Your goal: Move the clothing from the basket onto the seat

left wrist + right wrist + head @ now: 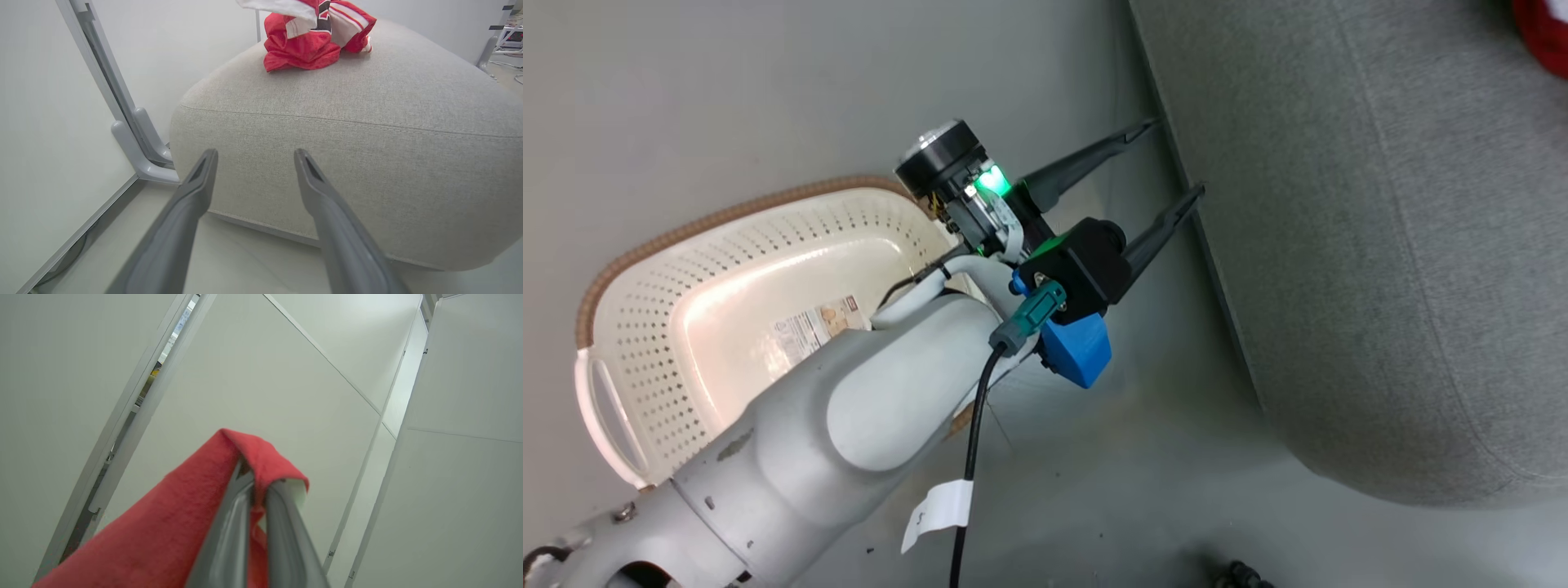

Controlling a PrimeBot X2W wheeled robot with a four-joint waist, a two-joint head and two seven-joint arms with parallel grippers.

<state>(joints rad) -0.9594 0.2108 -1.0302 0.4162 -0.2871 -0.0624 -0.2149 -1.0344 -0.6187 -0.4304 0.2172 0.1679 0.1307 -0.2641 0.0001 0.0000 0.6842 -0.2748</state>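
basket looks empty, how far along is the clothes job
Done: the jersey lies on the seat, and the visible part of the basket holds only its label. In hand: the right gripper is shut on the other red garment. Left: setting that one on the seat. The left gripper is open, empty.

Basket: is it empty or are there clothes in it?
Empty, as far as shows. The basket has its bare bottom and label sticker uncovered; the left arm hides one corner.
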